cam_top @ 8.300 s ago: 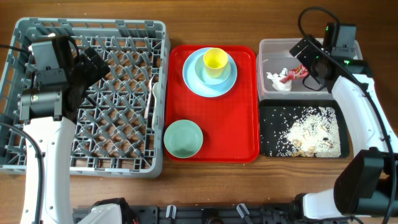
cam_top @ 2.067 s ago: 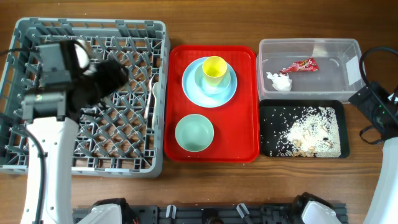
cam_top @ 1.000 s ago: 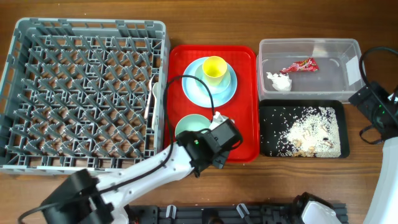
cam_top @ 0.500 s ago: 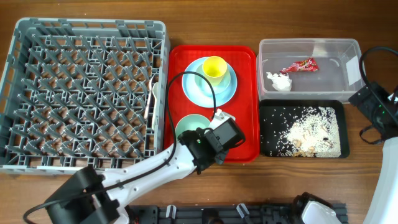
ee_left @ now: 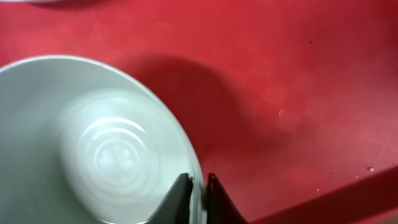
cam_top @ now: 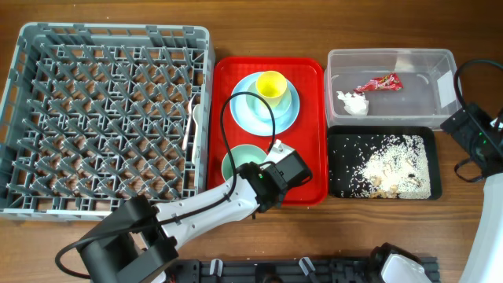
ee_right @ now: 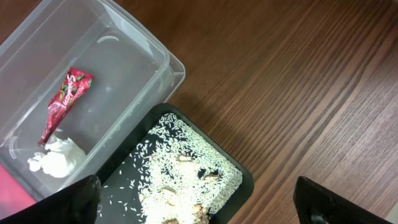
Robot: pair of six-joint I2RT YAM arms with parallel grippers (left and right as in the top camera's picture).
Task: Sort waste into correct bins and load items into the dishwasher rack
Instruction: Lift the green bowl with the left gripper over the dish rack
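Observation:
The pale green bowl [cam_top: 238, 161] sits at the front of the red tray [cam_top: 308, 126]. My left gripper [cam_top: 266, 178] is shut on its right rim; in the left wrist view the bowl [ee_left: 93, 143] has its thin edge pinched between the two fingers of the gripper [ee_left: 198, 182]. A yellow cup [cam_top: 272, 83] stands in a light blue bowl [cam_top: 288, 101] on the blue plate [cam_top: 242, 114]. The grey dishwasher rack [cam_top: 110, 118] holds white cutlery [cam_top: 194, 118] at its right side. My right gripper [cam_top: 465, 130] hangs wide open and empty at the table's right edge, seen spread [ee_right: 199, 202] to the right of the black tray.
The clear tub [cam_top: 428, 98] holds the red wrapper [cam_top: 379, 82] and white napkin [cam_top: 354, 104]. In front of it the black tray [cam_top: 338, 169] carries the rice scraps [cam_top: 389, 169]. Bare wood lies right of both bins.
The left arm swung from over the rack down to the green bowl, and its jaws closed onto the bowl's rim. The right arm moved from over the clear tub out to the table's right edge.

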